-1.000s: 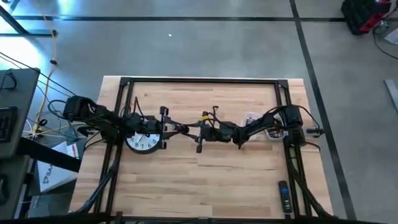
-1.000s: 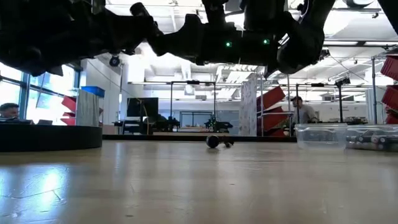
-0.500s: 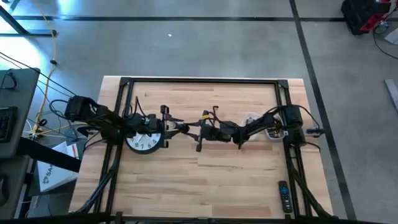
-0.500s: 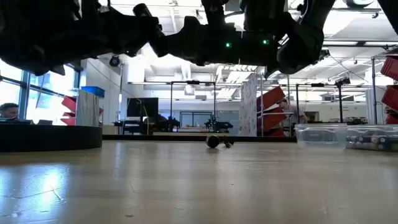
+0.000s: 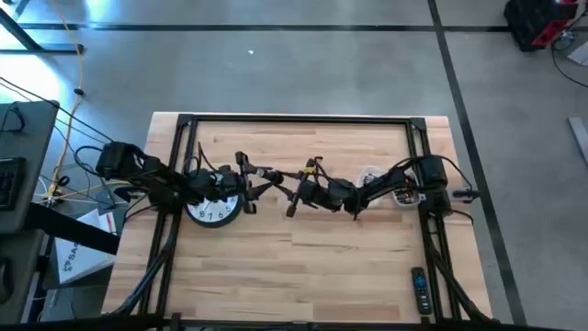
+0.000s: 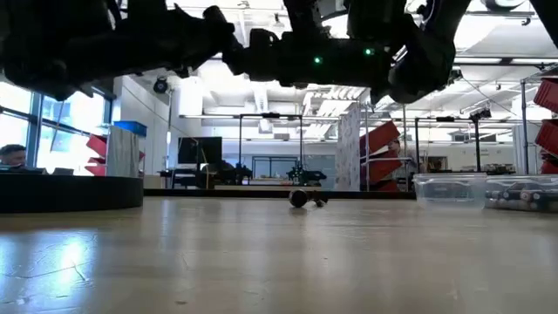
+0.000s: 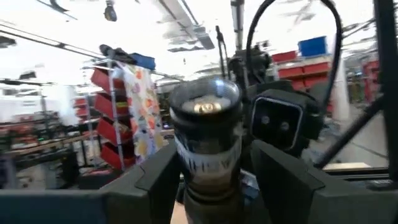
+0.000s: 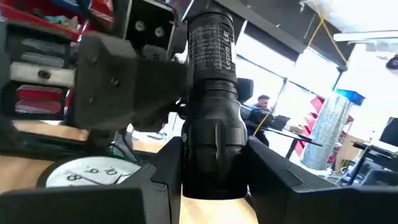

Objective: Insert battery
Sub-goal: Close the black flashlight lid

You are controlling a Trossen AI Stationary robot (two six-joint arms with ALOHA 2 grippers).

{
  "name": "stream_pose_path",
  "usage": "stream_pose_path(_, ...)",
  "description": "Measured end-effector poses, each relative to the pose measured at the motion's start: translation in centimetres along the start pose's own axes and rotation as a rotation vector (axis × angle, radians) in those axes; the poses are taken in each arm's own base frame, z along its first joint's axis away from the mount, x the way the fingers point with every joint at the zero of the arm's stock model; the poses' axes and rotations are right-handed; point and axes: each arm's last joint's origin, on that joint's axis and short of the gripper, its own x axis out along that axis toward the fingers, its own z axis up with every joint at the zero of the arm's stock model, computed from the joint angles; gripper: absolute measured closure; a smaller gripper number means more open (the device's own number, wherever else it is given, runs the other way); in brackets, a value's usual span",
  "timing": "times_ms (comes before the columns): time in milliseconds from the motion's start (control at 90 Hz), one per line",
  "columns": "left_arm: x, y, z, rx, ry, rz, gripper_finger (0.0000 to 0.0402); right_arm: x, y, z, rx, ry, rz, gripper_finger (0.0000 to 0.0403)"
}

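High view: left gripper & right gripper meet mid-table above the wood table, both on a black flashlight lying roughly level between them, long axis running left-right. White clock under left arm; remote near right front.

Low view: arms high above the tabletop; clear bins at right.

Left wrist: fingers clamp the ribbed cylindrical flashlight, open end facing cam.

Right wrist: fingers clamp its wider black head; clock face beyond.
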Motion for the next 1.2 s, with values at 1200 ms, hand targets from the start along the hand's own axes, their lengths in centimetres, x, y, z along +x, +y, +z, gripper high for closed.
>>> stream_pose_path(1200,2.4,0.4,0.8,-0.059,0.005,0.356,0.0235,0.1,-0.9,-0.1,-0.039,0.058,-0.174,0.0296)
